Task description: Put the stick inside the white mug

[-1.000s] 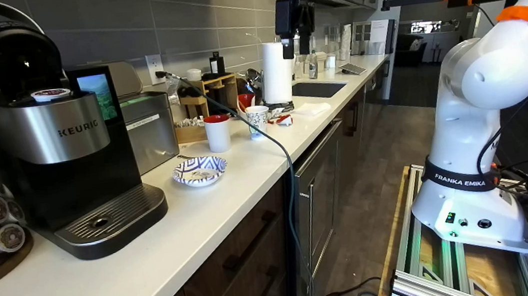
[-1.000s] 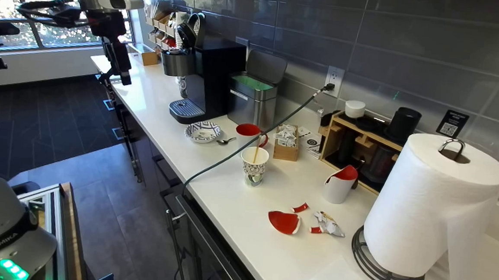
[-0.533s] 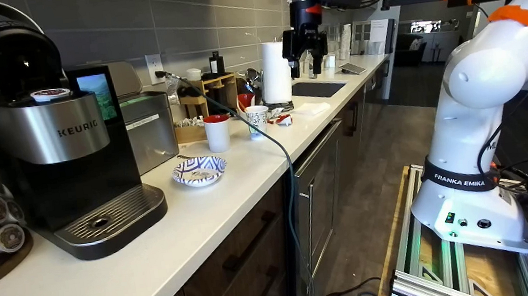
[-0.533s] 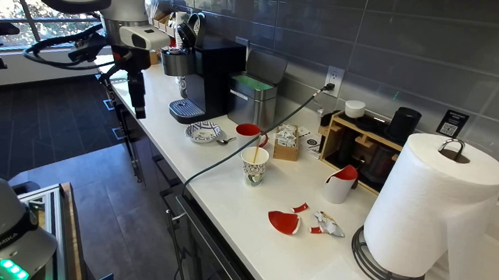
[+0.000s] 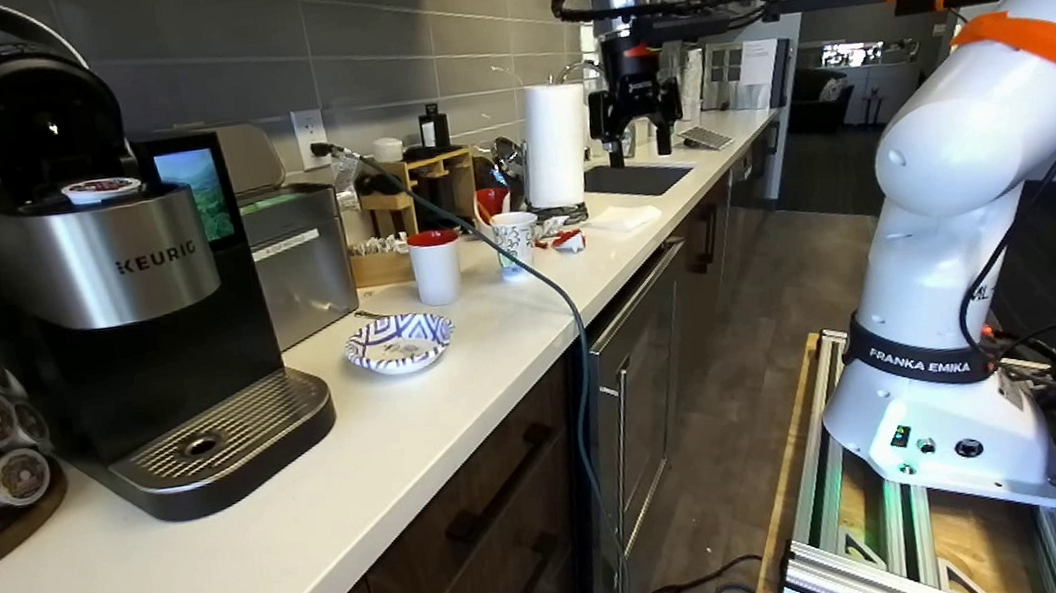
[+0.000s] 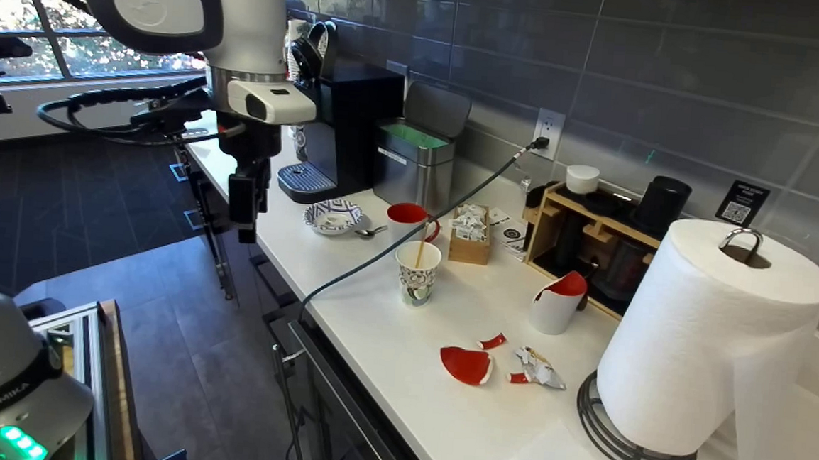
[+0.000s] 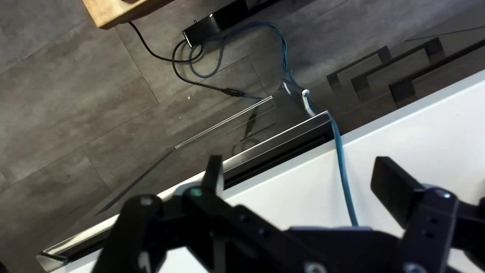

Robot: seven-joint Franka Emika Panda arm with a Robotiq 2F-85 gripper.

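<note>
Can see cylindrical mug (handle in an exterior view only), thin stick in paper cup, gripper spread wide.

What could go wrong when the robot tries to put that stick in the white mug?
The tool might snag the cable running between the patterned cup and the white mug. Lifting the stick could tip the cup it sits in. The broken mug, also white with red inside, might be mistaken for the whole one.
</note>
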